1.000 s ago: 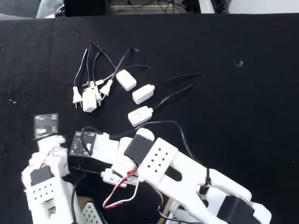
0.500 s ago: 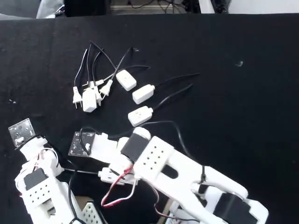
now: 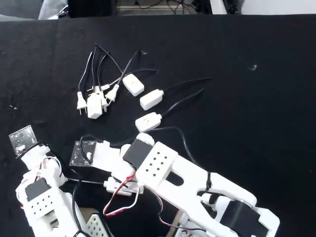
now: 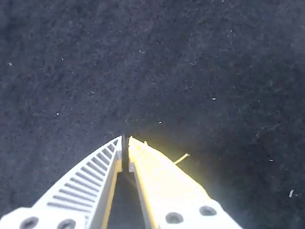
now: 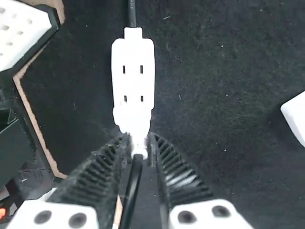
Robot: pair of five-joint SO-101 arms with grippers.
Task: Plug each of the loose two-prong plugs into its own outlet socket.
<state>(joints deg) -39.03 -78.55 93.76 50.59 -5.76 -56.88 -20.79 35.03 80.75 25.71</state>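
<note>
While the left gripper (image 4: 125, 143) hangs over the bare black table (image 4: 214, 57) with its two fingers pressed together and nothing between them, the right gripper (image 5: 138, 145) is clamped on a white plug (image 5: 134, 130). This plug touches the near end of a white outlet socket (image 5: 133, 71), which lies flat and shows two pairs of slots on its top. It cannot be told if the prongs are fully inside. A black cord (image 5: 131, 191) runs from the plug back between the dark fingers (image 5: 102, 164).

From the high view, three white outlet blocks (image 3: 151, 98) lie in a slanted row near the middle of the table, each with its own dark cable. To their left, several loose plugs (image 3: 94, 102) lie bunched together, touching each other. The right arm (image 3: 163, 170) lies diagonally just below the nearest block, and the left arm (image 3: 37, 195) stands at the lower left corner.
</note>
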